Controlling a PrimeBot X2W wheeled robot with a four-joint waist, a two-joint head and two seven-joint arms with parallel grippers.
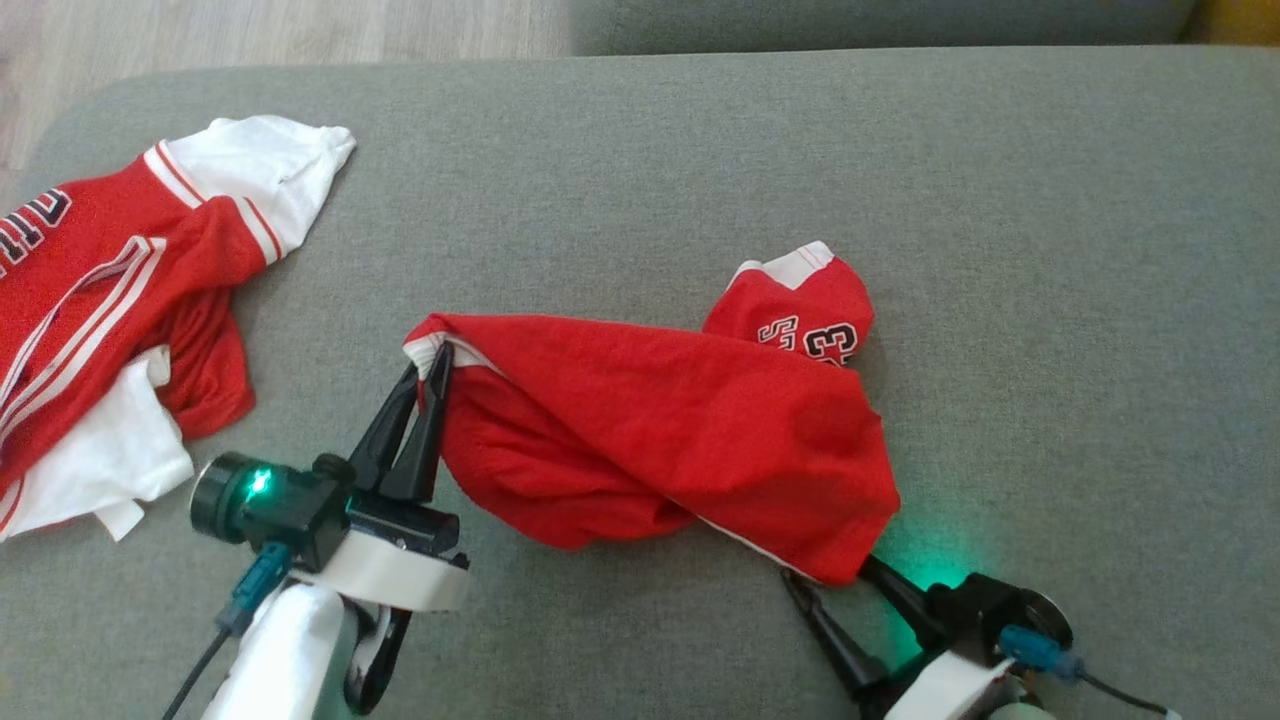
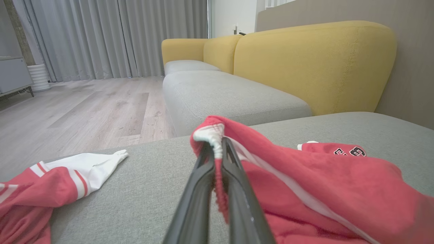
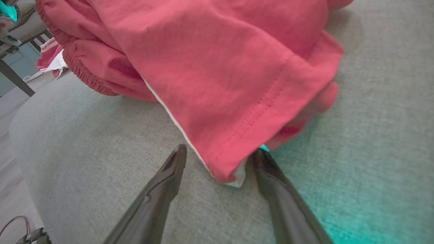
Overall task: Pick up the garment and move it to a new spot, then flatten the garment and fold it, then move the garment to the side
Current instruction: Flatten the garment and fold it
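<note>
one pair of red shorts (image 1: 680, 430), left gripper (image 1: 430, 365) clenched on its white-edged corner, right gripper (image 3: 219, 152) spread around its hem

On the cushion (image 1: 700, 150) the jersey (image 1: 110, 290) lies far left, well apart from the smaller piece (image 1: 660, 430) in the middle. That piece is shorts, it seems; its left end sits pinched in the left gripper (image 1: 432, 360), its near right corner between the right gripper (image 1: 828, 575)'s spread fingers.

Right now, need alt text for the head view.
The left hand pinches the white-banded edge of a crumpled red cloth piece on a grey upholstered cushion; the open right hand straddles its opposite corner. A red-and-white lettered jersey lies crumpled at far left.
</note>
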